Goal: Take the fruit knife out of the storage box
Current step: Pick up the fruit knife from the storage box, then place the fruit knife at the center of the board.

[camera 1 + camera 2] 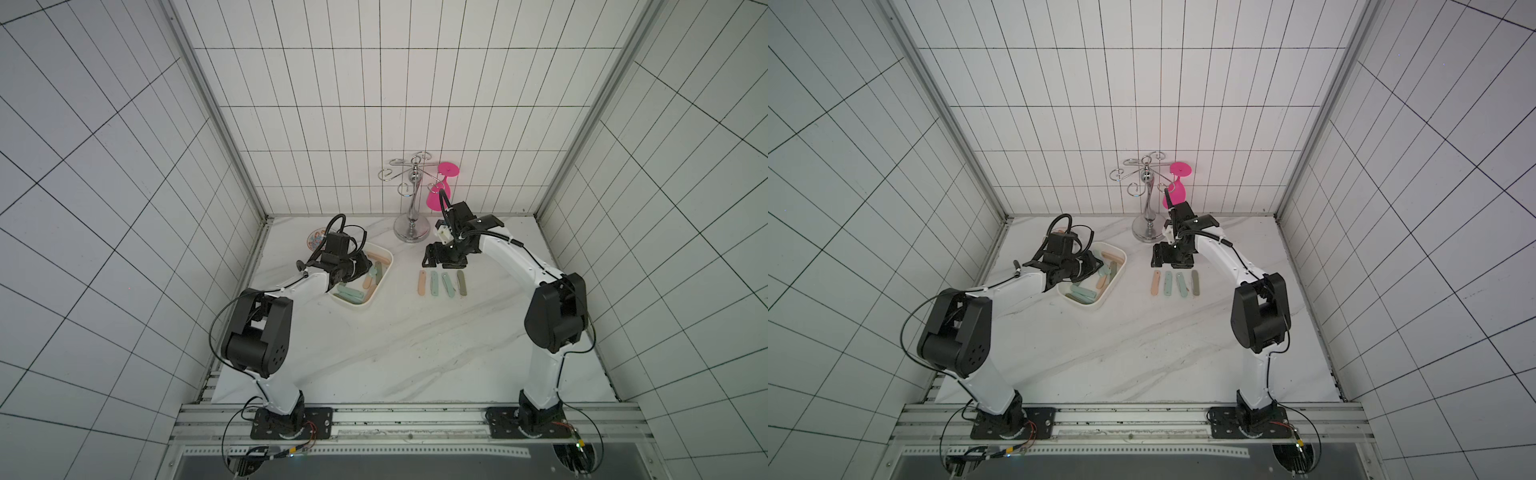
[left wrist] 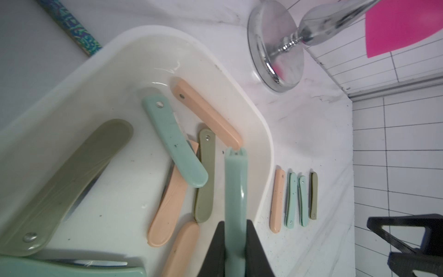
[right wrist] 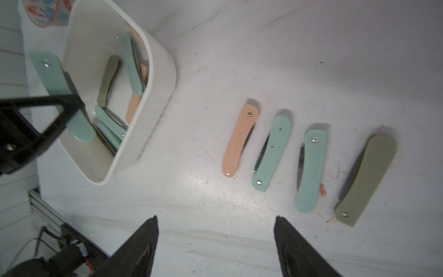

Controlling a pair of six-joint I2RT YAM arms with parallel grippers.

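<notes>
The white storage box [image 1: 385, 275] [image 2: 263, 144] sits at the back left of the marble table and holds several folded fruit knives in peach [image 2: 208, 115], teal [image 2: 175, 141] and olive [image 2: 205, 177]. My left gripper [image 1: 368, 270] [image 2: 236, 221] hangs over the box, shut on a teal fruit knife [image 2: 236, 187] [image 3: 52, 74] that stands lifted above the others. My right gripper [image 1: 442, 259] [image 3: 215, 218] hovers open and empty above the table, just behind a row of knives [image 1: 442, 283].
Lying side by side to the right of the box are a peach knife [image 3: 239, 141], two teal ones [image 3: 273, 151] and an olive one [image 3: 366, 179]. A chrome glass rack [image 1: 411, 224] with a pink glass [image 1: 440, 187] stands at the back. A patterned bowl [image 1: 318, 239] sits behind the box.
</notes>
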